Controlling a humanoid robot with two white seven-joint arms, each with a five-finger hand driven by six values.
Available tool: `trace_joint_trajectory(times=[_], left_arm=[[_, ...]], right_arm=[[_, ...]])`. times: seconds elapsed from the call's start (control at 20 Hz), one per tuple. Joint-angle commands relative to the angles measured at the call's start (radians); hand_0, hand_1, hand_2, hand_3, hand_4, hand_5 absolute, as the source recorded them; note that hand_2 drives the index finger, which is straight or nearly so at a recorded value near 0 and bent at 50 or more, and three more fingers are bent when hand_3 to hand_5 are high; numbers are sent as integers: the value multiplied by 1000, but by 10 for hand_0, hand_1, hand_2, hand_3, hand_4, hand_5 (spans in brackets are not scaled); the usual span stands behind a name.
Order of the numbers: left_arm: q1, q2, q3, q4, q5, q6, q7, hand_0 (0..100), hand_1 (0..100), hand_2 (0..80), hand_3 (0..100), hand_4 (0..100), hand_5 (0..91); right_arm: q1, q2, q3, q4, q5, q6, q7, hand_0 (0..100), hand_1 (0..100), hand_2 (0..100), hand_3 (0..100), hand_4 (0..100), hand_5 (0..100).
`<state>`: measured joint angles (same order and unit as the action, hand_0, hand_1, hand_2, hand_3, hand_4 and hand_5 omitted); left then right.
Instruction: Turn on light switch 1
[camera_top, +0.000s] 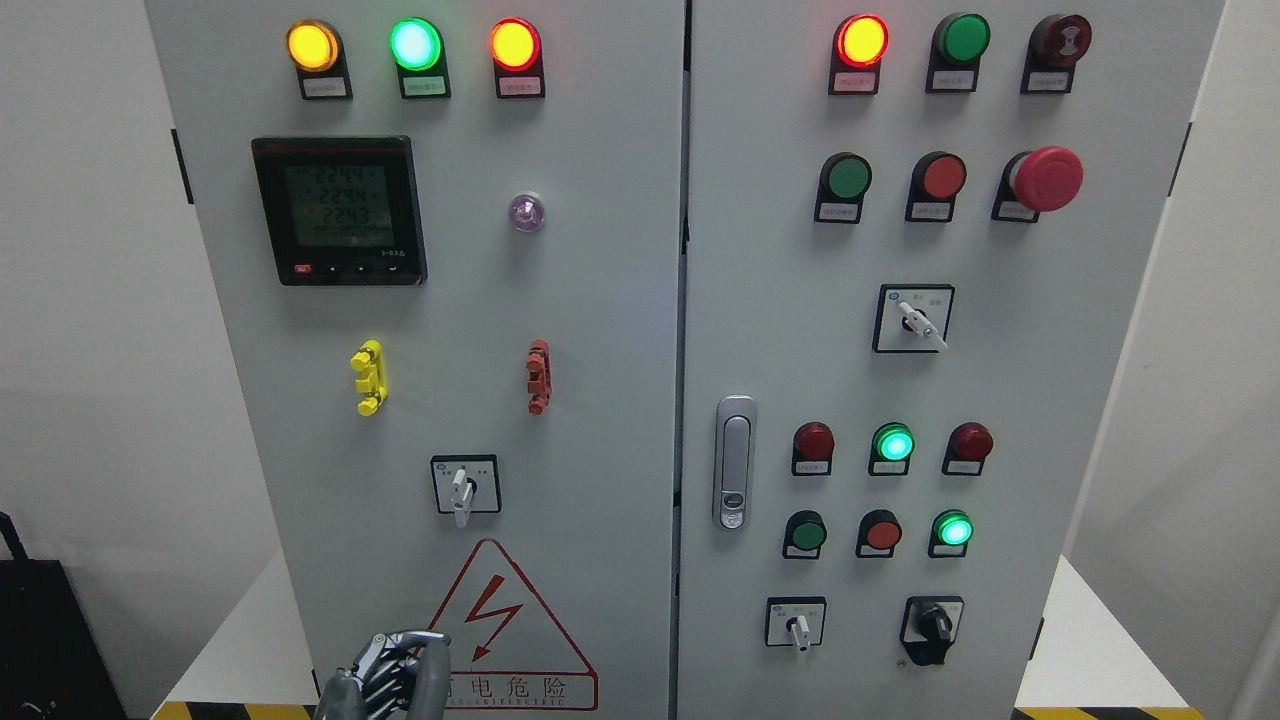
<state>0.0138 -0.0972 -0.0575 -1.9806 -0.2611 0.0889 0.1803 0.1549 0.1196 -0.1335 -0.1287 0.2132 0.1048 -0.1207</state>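
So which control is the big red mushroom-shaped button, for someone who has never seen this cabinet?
Take the grey cabinet's right door. In its second row of controls, the big red mushroom-shaped button sits at the right end. Unlike the flat green and red buttons beside it, it bulges well out from the panel.

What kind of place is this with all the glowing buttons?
Probably an electrical control room or a training setup: a grey control cabinet with lit indicator lamps, a digital meter and a high-voltage warning triangle.

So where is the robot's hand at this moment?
In the head view, the left hand shows at the bottom edge, left of the middle, in front of the left door beside the red warning triangle.
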Motion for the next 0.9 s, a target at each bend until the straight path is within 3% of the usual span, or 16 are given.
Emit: trace_joint_trajectory(times=[0.0,0.15,0.5,0.85], left_arm=[[-14,-9,-2,-3,-13,15,2,336,320,470,840,879,785],[-15,-9,-10,-3,-53,17,18,324,349,467,842,880,787],[-32,-10,-13,3,-61,51,37,230,501,474,848,881,807],[-86,-16,-48,9,-52,81,45,185,492,488,855,886,815]], right_arm=[[0,0,0,0,0,-1,1,53,0,0,0,0,0],[0,0,0,1,0,-1,0,53,0,0,0,0,0],[0,0,0,0,0,-1,1,53,0,0,0,0,0],[0,0,0,1,0,-1,0,54,0,0,0,0,0]])
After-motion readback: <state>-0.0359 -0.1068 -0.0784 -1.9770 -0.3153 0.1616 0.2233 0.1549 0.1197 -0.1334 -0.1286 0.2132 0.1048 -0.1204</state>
